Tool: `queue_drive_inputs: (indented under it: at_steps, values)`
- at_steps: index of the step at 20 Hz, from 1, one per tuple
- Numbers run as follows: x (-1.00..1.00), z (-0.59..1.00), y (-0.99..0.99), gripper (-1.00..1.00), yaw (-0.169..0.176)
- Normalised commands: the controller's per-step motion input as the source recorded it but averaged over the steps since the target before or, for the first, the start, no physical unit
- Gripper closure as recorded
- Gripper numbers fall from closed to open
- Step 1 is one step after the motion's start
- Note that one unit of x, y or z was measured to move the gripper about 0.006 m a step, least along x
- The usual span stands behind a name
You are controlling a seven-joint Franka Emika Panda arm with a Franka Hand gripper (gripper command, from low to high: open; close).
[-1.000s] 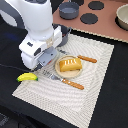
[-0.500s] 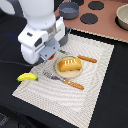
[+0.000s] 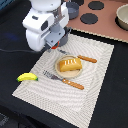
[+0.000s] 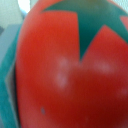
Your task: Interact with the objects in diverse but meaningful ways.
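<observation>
Arm: the white robot arm (image 3: 44,22) hangs over the far corner of the placemat on the exterior view's left, its body partly hiding what is below the wrist.
Fingers: visible in the exterior view, closed on the red tomato.
Tomato: the red tomato (image 4: 65,70) with its green stem top fills almost the whole wrist view, blurred and very close to the camera; only a red bit of it shows between the fingers in the exterior view.
Bread: the golden ridged bread loaf (image 3: 69,64) lies on a small pale plate (image 3: 59,69) in the middle of the placemat.
Placemat: a striped cream placemat (image 3: 95,95) lies on the dark surface (image 3: 15,50).
Cutlery: a fork (image 3: 64,81) with an orange handle lies just beside the plate on the near side; a knife (image 3: 80,57) with an orange handle lies on the far side.
Banana: the yellow banana (image 3: 27,77) rests at the placemat's edge on the exterior view's left, well apart from the plate.
Pots: a grey pot (image 3: 73,9) stands just behind the arm; a paler bowl (image 3: 122,16) sits on the brown stove board (image 3: 107,27) with dark round burners.
</observation>
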Motion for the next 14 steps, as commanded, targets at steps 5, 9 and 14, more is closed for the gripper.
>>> queue_drive_inputs:
  at_steps: [5, 9, 14]
  values:
    - [-0.09, 0.15, 0.57, 1.0, 0.025]
    - [-0.02, 0.01, 0.56, 1.0, 0.001]
    - [-0.11, -0.07, 0.53, 1.0, 0.002]
